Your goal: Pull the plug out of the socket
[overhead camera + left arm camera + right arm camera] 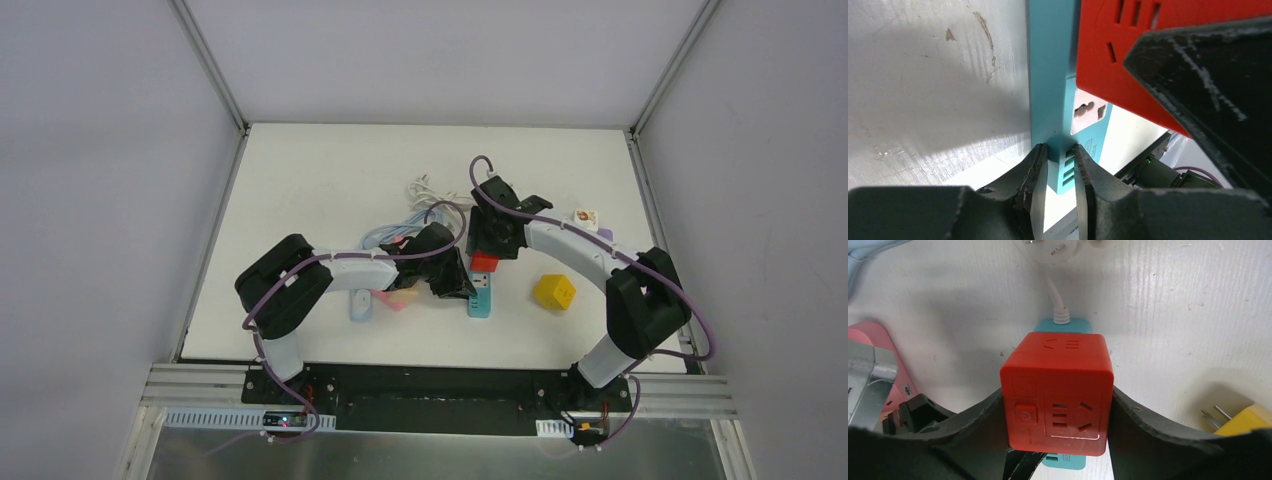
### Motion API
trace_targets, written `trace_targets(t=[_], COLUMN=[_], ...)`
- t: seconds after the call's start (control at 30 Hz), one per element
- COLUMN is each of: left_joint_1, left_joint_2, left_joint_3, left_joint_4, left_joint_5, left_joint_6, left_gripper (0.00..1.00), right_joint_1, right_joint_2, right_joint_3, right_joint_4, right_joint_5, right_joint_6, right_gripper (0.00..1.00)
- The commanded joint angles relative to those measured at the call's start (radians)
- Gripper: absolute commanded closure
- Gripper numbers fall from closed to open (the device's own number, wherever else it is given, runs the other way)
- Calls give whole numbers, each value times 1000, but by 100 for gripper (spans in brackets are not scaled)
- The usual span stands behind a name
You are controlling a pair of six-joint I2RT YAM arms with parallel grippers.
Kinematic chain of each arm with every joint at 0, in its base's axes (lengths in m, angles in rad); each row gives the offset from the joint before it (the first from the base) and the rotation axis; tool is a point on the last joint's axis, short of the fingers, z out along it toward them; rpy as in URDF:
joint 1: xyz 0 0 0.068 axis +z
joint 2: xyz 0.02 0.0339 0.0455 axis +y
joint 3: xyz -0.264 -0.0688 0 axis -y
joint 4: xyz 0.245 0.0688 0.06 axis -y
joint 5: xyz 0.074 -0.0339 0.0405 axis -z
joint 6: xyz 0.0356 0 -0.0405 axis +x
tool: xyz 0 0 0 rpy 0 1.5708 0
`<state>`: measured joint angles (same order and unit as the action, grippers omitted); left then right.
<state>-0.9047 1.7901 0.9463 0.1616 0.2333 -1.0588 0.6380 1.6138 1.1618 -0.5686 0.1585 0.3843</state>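
The right gripper [1057, 412] clamped the red plug [1055, 365]; the left gripper [1058, 162] pinched the strip [1048, 75] by its end. That thin pinch could slip, letting the strip lift too.

Within the right gripper [1057, 410], the red plug cube [1057, 385] hides most of the teal socket strip [1063, 325] beneath it; plug pins not visible. Yellow cube [1248, 421], right of the gripper: cut off by the frame edge.
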Motion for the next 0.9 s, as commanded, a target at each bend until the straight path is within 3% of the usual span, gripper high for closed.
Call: trace_targets(t=[0.0,0.13,0.27,0.43,0.63,0.87], left_joint_1=[-19,-22,-22,-21,-21,-22], left_joint_2=[21,39,43,41,38,37], left_joint_3=[-27,-46,-39,-32,-25,-18], left_joint_4=[-127,-127,-138,-157,-157,-168], left_joint_5=[-60,-58,-60,-62,-67,-70], left_joint_6=[22,-6,-5,-6,-4,0], left_gripper=[81,84,85,86,87,88], right_joint_1=[-23,-30,53,67,-17,16], right_joint_2=[-49,-47,-33,-50,-132,-116], right_joint_3=[93,72,38,13,-34,-13], right_joint_4=[-13,25,31,13,100,60], right_joint_5=[-126,-172,6,119,-68,-18], right_joint_6=[45,44,29,8,16,24], right_gripper=[100,100,100,100,100,100])
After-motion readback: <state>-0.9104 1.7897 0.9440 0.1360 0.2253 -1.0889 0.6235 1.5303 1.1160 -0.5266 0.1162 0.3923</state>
